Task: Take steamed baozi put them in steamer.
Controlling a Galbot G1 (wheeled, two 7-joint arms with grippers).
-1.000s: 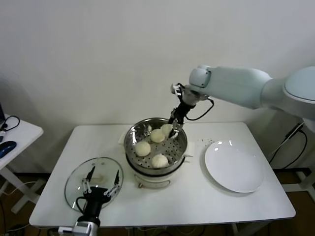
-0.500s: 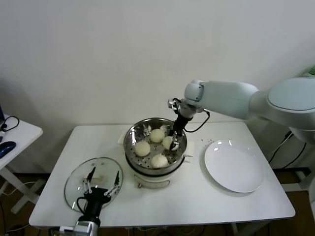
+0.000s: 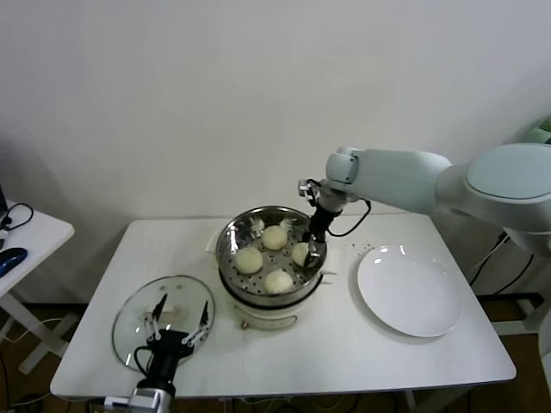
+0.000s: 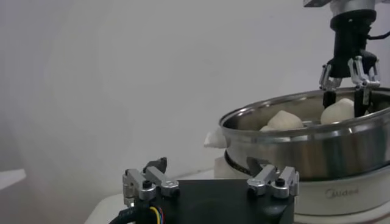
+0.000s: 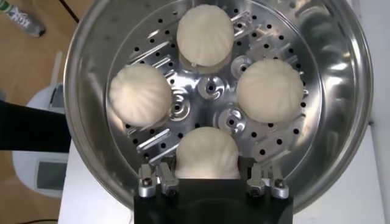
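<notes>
Lowering a fourth baozi (image 5: 207, 153) into the steamer (image 3: 231, 258), the right gripper (image 3: 311, 250) reaches down inside the pot on the side nearest the white plate (image 3: 409, 292). Its two fingers (image 4: 326, 78) stand on either side of this bun, clamped on it, and in the right wrist view the bun sits right at the gripper, low over the perforated floor. Whether it already rests on the floor cannot be told.

Three other baozi already lie in the steamer: one (image 3: 275, 237) at the far side, one (image 3: 250, 260) toward the glass lid (image 3: 138, 314), one (image 3: 279, 281) at the near rim. None touches the held bun, though each sits near it.

To finish this step well, the bun likely needs to settle fully on the floor before the fingers part, so it does not drop and roll into its neighbours. The fingers probably should open only a little, since the steel wall is just beside one of them. A straight upward lift afterwards would avoid dragging the soft dough, which may stick to the pads.

The left gripper (image 3: 178, 330) hangs idle above the glass lid beside the steamer, fingers apart, holding nothing.
</notes>
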